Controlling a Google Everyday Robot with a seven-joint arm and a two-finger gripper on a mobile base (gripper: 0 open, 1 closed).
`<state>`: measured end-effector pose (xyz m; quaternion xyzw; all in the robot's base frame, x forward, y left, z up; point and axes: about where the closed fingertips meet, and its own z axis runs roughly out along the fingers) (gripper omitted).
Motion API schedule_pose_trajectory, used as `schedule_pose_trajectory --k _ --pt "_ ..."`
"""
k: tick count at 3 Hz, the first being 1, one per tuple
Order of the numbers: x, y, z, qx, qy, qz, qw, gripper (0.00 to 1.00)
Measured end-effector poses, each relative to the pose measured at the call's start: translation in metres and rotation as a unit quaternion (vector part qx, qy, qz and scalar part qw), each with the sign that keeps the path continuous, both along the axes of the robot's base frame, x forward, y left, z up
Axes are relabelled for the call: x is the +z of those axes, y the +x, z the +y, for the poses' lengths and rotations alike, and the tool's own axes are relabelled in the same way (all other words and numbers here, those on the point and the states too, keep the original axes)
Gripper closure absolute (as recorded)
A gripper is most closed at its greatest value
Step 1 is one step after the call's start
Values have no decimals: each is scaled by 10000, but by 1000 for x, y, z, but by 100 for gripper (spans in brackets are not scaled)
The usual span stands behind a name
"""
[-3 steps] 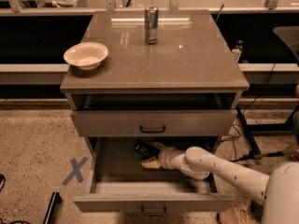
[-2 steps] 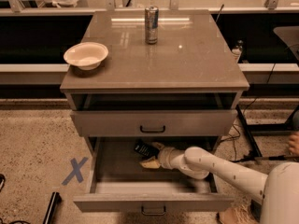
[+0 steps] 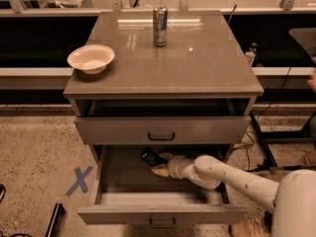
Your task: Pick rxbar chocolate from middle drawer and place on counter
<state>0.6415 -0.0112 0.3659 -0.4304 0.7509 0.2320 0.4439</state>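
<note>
A pale bowl [image 3: 91, 58] sits left on the grey table [image 3: 197, 68], a silver can [image 3: 159, 26] at its far middle. Below, the middle drawer [image 3: 123, 174] stands pulled out; the black rxbar chocolate [image 3: 150, 157] lies on its floor toward the far side. The tool [image 3: 161, 164] reaches in from the right, at the bar; whether it grips cannot be told. It should seat squarely across the bar's width, then draw near before rising past the upper drawer [image 3: 207, 130].

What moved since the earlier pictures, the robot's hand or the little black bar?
The robot's hand: its fingers closed somewhat. The gripper is in the open, deep grey bottom drawer, next to the small black-wrapped bar, as before. The silver drink can and the pale round bowl stay on the glossy grey-brown counter top.
</note>
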Motion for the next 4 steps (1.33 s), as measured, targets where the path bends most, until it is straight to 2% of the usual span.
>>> schedule_pose_trajectory --k 1,2,3,4 --pt "-3 1 0 -1 1 47 10000 72" --pt "-2 1 -1 27 57 70 10000 100" --pt "11 -4 4 226 263 9 9994 100" --pt "53 -25 11 713 413 -291 9962 100"
